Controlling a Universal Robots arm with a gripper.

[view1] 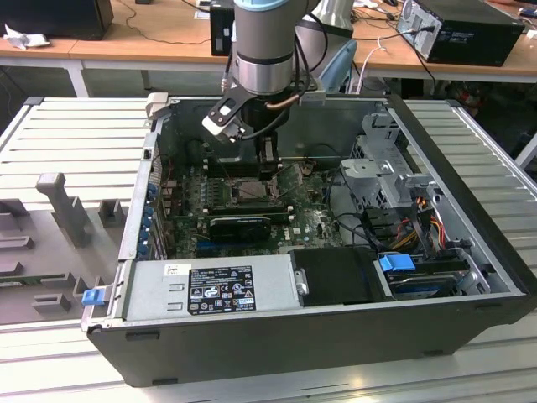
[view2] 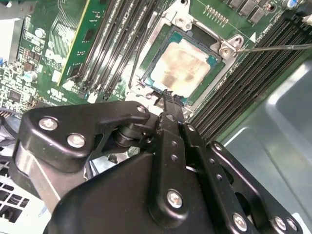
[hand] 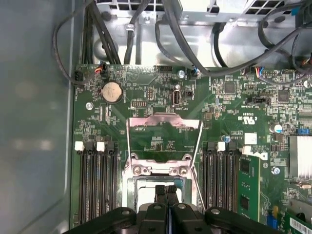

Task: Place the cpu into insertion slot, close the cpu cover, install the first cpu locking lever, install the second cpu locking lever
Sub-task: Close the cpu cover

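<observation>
The cpu (view2: 181, 66), a pale silver-beige square, lies flat in the insertion slot (view2: 227, 49) on the green board. My gripper (view2: 168, 97) hangs just above the slot's edge, fingers pressed together with nothing between them; the fingertips (hand: 161, 190) are over the slot (hand: 146, 181). The cpu cover (hand: 163, 121), a thin silver frame, stands swung open beyond the slot, with the board visible through its window. Thin wire levers (hand: 199, 146) run along its sides, and one lever (view2: 278, 47) sticks out sideways. In the exterior view the gripper (view1: 267, 161) is inside the case over the slot (view1: 250, 190).
Black memory slots (hand: 97, 180) flank the socket on both sides. A card (view1: 239, 225) lies just in front of it. Cables (hand: 195, 44) hang along the case's far wall. The power supply (view1: 210, 285) and drive cage (view1: 386, 176) crowd the case's other sides.
</observation>
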